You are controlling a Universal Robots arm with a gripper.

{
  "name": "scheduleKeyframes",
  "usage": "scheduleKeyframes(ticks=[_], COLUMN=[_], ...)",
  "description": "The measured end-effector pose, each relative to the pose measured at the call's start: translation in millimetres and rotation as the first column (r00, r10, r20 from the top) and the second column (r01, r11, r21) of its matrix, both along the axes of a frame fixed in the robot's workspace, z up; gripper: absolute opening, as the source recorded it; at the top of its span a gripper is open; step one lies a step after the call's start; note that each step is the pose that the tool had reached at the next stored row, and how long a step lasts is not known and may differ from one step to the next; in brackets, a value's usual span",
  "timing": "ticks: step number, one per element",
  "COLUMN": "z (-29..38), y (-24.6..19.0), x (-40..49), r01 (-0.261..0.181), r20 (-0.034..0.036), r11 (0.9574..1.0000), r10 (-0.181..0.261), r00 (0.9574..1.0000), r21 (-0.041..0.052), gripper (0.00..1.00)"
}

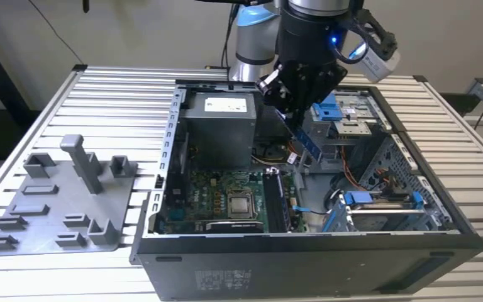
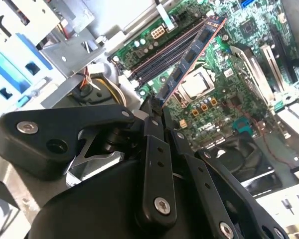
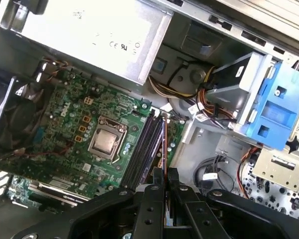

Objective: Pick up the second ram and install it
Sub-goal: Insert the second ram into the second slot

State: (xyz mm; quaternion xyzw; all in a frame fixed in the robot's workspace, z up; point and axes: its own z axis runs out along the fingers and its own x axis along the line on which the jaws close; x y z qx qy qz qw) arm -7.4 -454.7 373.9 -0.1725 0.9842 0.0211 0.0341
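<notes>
In the exterior view the black end effector (image 1: 290, 108) hangs over the open black computer case (image 1: 309, 251), which lies on the slatted white metal desk (image 1: 116, 100). It is clamped on the second ram (image 1: 305, 139), a long, thin, flat dark-blue circuit strip that slants down from its fingers toward the green motherboard (image 1: 208, 201). The grey plastic tray with upright pegs (image 1: 65, 207) sits well apart at the exterior view's left. In the second wrist view the end effector (image 2: 157, 107) pinches one short end of the second ram (image 2: 192, 57) across its flat faces. The strip reaches out clear of the board, above the long black narrow slots (image 2: 162, 55) and near the square silver processor socket (image 2: 197, 82). In the first wrist view the second ram (image 3: 164, 143) appears edge-on as a thin line running out from the end effector (image 3: 164, 174), roughly parallel to the slots (image 3: 142, 149) and just beside them, so it looks not yet seated. The strip is probably light and stiff but thin and fragile, apt to crack if twisted. Held at one end only, it may tilt under pressure. The bare edges and short ends seem the safest places to grip, away from the chips and the contact edge.
</notes>
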Motion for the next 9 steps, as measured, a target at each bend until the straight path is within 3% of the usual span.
scheduleKeyframes(ticks=[2, 5, 9], z=[-0.6, -1.6, -2.9], y=[0.0, 0.0, 0.0], x=[0.0, 0.0, 0.0], r01=[0.032, 0.073, 0.134], r20=[-0.0016, -0.0117, -0.0158], r11=[0.9995, 0.9973, 0.9910], r10=[-0.032, -0.073, -0.134], r00=[0.9995, 0.9973, 0.9909], r21=[-0.0001, -0.0005, -0.0010], gripper=[0.14, 0.14, 0.14])
